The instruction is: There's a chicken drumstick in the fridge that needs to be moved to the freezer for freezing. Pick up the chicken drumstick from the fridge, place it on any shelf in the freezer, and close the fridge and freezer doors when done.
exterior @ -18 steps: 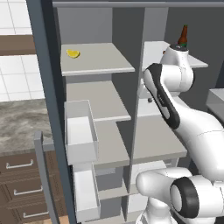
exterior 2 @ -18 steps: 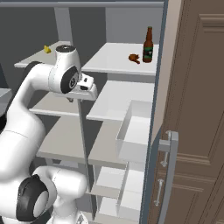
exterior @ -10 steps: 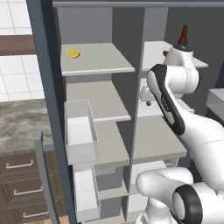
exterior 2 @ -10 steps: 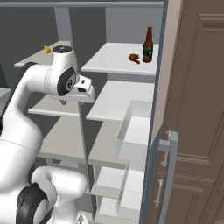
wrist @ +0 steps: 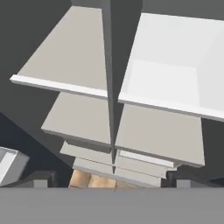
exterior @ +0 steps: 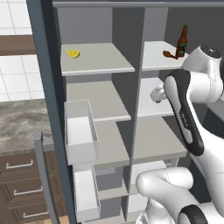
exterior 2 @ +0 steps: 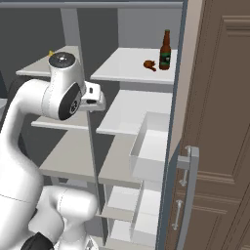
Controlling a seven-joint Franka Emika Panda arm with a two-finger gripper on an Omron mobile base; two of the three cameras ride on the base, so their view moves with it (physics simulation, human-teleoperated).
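The chicken drumstick (exterior: 168, 54) (exterior 2: 149, 64) lies on the top shelf of the fridge (exterior: 153, 61), the right half, next to a brown bottle (exterior: 181, 41) (exterior 2: 165, 50). The freezer (exterior: 94, 94) is the left half, and its pale grey shelves (exterior: 98, 63) (wrist: 65, 52) hold a lemon wedge (exterior: 73, 53). Both doors stand open: the freezer door (exterior: 46, 100) at left, the fridge door (exterior 2: 168, 200) at right. My gripper (wrist: 114, 178) (exterior 2: 93, 100) (exterior: 156, 93) hangs open and empty before the divider, below the drumstick's shelf, looking down the shelves.
White door bins (exterior: 81, 131) (exterior 2: 149, 146) jut out from both open doors beside the arm. A brown wooden cabinet (exterior 2: 219, 122) stands right of the fridge door. A counter with drawers (exterior: 17, 175) lies left of the freezer door.
The arm's upper joints have swung to the right and a little down. The hand has stayed in front of the divider, rising slightly. The drumstick and the doors have not moved.
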